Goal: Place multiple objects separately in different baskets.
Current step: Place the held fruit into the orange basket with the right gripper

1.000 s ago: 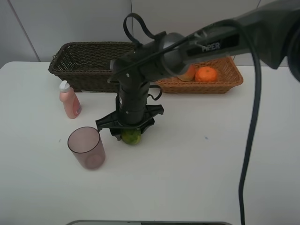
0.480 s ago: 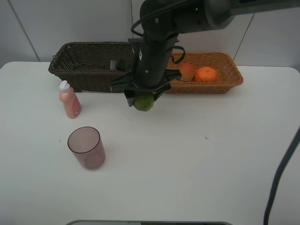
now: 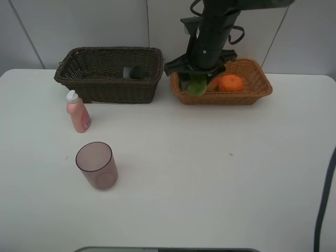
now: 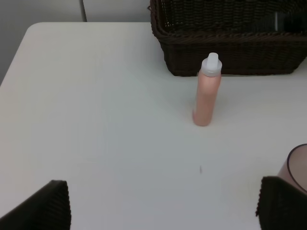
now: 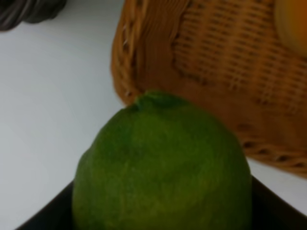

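My right gripper [image 3: 196,84] is shut on the green oval fruit [image 3: 197,86] [image 5: 160,167] and holds it in the air over the left end of the light orange-tan basket [image 3: 252,94] [image 5: 211,81]. An orange [image 3: 230,83] lies in that basket, with a red-orange fruit [image 3: 212,82] beside it, mostly hidden by the arm. The dark brown basket [image 3: 107,84] [image 4: 225,57] holds a dark bottle [image 3: 135,72]. A pink white-capped bottle [image 3: 77,112] [image 4: 207,91] stands on the table in front of it. The mauve cup [image 3: 96,165] [image 4: 297,165] stands nearer the front. My left gripper [image 4: 163,203] is open, high over the table, short of the pink bottle.
The white table [image 3: 210,173] runs to a pale wall behind the baskets. A dark cable [image 3: 320,210] hangs down at the right edge of the exterior view.
My right gripper lifted the green fruit from the table beside the cup and carried it back and to the right, over the light basket. The left gripper stayed still.
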You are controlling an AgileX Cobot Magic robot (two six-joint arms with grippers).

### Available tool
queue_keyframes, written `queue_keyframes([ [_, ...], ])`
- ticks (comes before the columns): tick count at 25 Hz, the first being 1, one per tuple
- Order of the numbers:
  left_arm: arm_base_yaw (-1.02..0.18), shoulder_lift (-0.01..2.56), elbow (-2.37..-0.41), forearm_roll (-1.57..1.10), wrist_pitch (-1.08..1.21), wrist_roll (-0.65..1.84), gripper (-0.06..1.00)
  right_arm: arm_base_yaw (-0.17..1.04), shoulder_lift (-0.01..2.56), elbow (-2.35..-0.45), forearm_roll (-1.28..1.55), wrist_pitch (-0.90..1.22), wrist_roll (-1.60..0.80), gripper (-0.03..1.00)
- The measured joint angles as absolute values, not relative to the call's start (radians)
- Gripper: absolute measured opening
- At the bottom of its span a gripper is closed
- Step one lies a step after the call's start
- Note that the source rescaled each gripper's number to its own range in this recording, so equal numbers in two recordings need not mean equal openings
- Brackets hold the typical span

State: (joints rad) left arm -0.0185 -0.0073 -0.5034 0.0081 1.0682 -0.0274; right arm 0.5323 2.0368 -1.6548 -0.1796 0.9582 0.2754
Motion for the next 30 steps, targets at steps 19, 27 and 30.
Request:
queue_keyframes([
  [19, -0.019, -0.007, -0.503, 0.008, 1.068, -0.027, 1.00, 0.453, 2.172, -1.717, -0.212, 0.620, 0.272, 0.38],
  [27, -0.019, -0.007, -0.503, 0.008, 1.068, -0.027, 1.00, 0.436, 2.235, -1.717, -0.261, 0.572, 0.272, 0.38],
  [30, -0.019, -0.007, -0.503, 0.008, 1.068, -0.027, 1.00, 0.436, 2.253, -1.717, -0.266, 0.566, 0.276, 0.38],
])
